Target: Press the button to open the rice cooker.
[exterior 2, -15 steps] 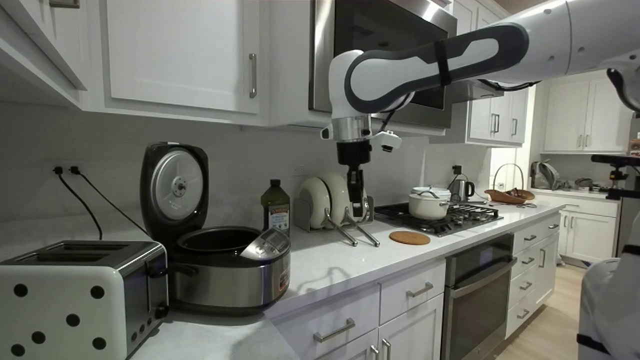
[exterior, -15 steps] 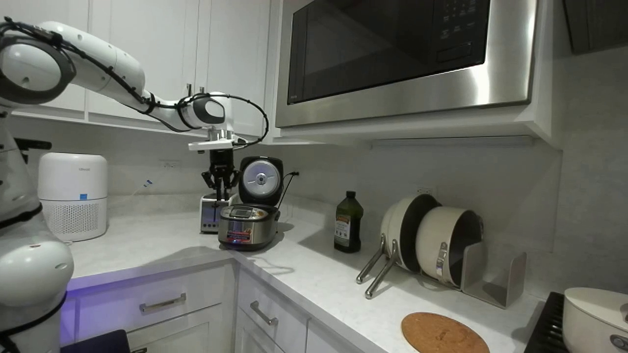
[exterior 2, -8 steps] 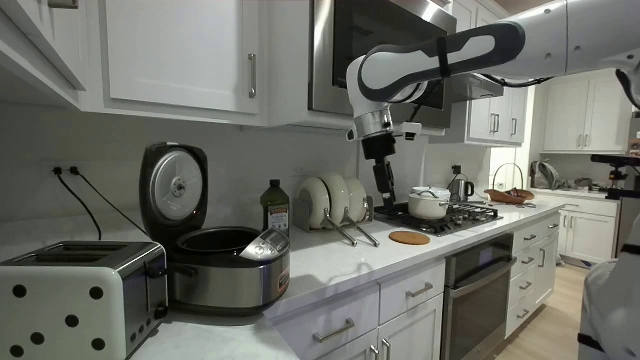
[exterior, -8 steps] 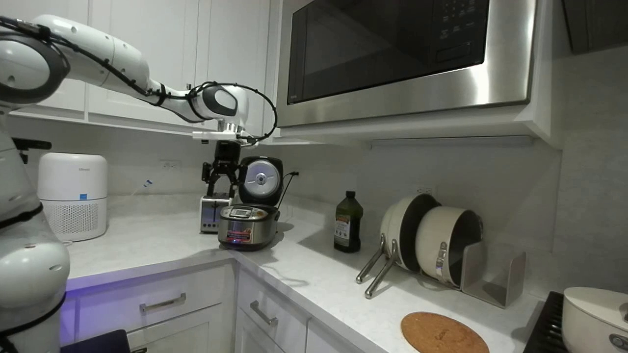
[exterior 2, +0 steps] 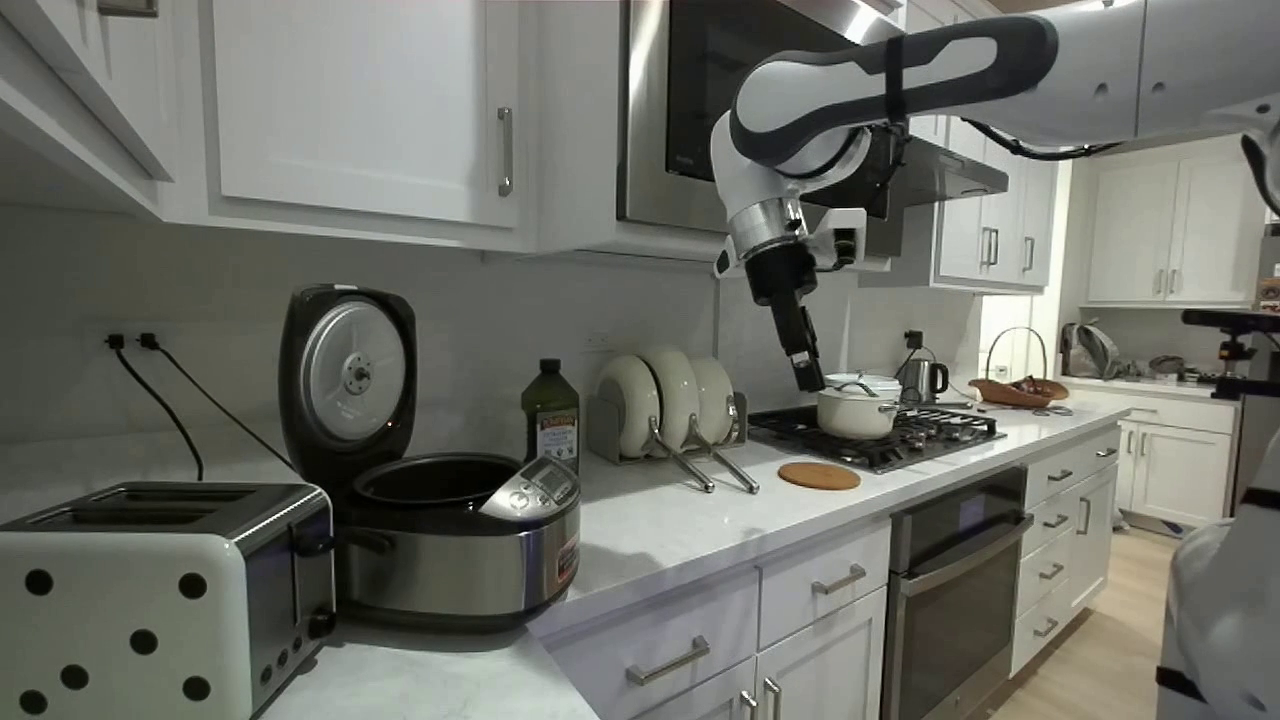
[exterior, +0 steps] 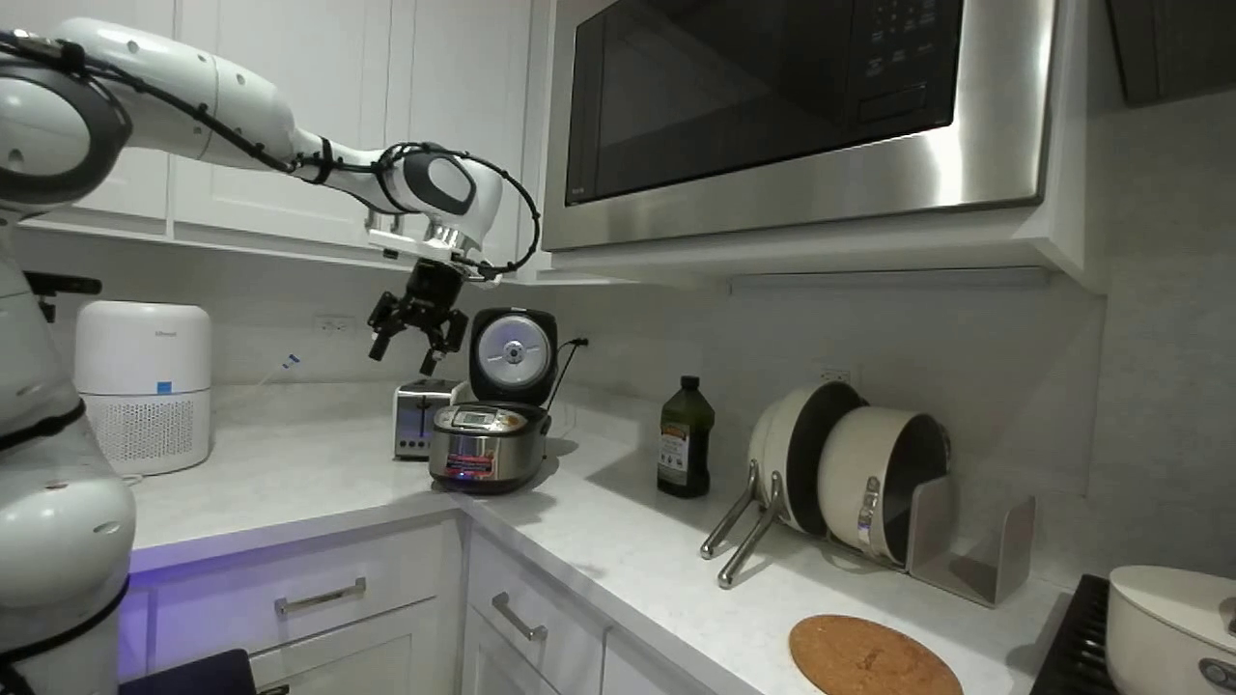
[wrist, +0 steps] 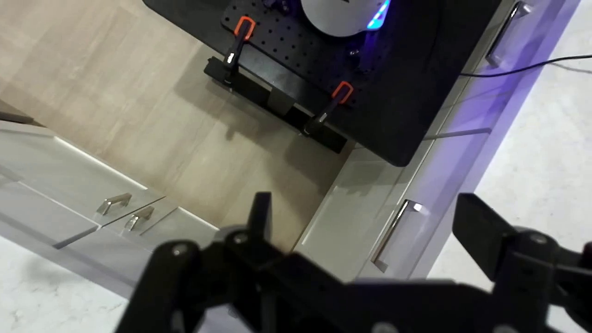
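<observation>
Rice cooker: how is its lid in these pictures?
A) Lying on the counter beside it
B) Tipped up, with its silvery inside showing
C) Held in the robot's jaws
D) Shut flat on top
B: in both exterior views the lid stands raised from the rice cooker, its round silvery inside in plain sight, and the jaws are apart from it.

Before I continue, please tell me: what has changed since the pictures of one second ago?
The gripper has opened from nearly closed, risen and tilted, its lower end swinging away from the rice cooker in both exterior views. I see nothing gripped or released. The lid stays raised; the toaster and the bottle stay in place.
</observation>
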`<action>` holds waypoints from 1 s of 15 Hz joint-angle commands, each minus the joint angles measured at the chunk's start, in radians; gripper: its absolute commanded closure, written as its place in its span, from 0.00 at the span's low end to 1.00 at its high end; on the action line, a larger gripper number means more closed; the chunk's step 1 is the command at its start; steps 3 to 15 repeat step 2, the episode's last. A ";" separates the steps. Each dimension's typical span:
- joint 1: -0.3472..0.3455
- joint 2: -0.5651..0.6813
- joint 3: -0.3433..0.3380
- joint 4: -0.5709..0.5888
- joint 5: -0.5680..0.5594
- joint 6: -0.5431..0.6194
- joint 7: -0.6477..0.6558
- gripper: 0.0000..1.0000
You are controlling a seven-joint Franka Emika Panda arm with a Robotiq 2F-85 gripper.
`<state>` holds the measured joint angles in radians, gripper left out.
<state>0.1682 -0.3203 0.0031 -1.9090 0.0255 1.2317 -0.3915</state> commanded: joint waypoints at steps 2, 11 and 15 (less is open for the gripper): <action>-0.017 0.001 0.012 0.003 0.003 -0.004 -0.003 0.00; -0.017 0.001 0.012 0.003 0.003 -0.004 -0.003 0.00; -0.017 0.001 0.012 0.003 0.003 -0.004 -0.003 0.00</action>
